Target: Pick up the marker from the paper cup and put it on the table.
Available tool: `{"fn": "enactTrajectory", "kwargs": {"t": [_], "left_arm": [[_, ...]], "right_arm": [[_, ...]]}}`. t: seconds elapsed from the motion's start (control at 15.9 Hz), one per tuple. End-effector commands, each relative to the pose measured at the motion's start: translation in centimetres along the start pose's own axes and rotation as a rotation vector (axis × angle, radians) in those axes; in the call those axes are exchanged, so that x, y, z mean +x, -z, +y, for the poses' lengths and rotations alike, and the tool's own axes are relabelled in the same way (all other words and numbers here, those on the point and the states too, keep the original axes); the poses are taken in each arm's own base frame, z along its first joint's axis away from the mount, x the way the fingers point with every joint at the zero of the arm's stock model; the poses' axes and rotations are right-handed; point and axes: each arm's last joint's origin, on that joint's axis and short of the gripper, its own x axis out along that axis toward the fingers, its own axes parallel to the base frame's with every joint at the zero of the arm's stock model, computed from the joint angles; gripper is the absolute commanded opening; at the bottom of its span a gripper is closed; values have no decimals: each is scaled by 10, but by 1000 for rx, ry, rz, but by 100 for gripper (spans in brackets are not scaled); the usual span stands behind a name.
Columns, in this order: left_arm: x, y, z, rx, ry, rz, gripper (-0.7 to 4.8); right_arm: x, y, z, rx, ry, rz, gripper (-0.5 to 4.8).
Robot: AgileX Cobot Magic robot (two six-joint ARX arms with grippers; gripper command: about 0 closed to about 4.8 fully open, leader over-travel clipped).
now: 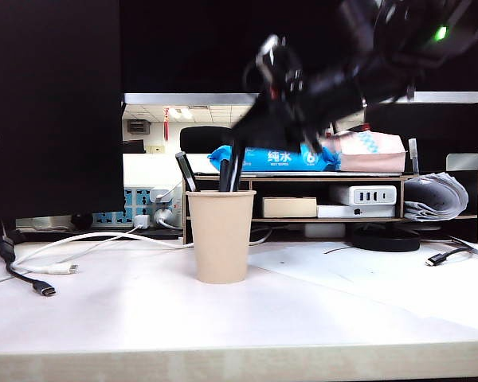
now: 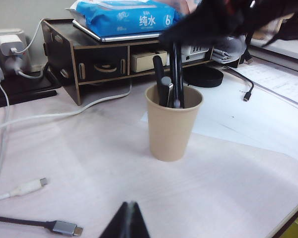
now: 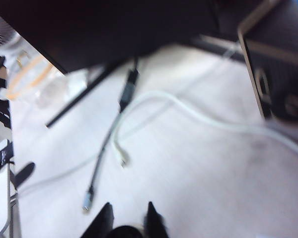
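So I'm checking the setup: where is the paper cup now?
In the exterior view the cup stands left of centre on the table, before the wooden shelf.

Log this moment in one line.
right gripper: above paper cup, at the pens | marker: in cup | left gripper: idle, shut | table

The right arm reaches in from the upper right, blurred, its right gripper (image 3: 127, 218) nearly level at the left end, fingers close together around something dark. The left gripper (image 2: 129, 220) shows only dark fingertips pressed together, low and near
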Motion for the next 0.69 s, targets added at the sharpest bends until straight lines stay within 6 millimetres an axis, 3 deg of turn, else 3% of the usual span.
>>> {"fn": "enactTrajectory", "kwargs": {"t": [0.06,0.19,0.31,0.44,0.57,0.69], "left_arm": [[0,-2,0,0,-1,-14,-5],[0,-2,0,0,-1,-14,-5],[0,-2,0,0,-1,-14,-5],[0,-2,0,0,-1,-14,-5],[0,-1,0,0,-1,-13,-5],[0,-2,0,0,-1,-14,-5]], "right_arm": [[-29,-47,32,-133,7,-151,41],[-51,-59,29,-122,64,-208,40],[-87,-58,-4,90,142,-207,40],[-106,-53,-20,171,169,-181,40],[-126,-44,-38,285,188,-153,39],[-127,-7,-61,449,167,-70,39]]}}
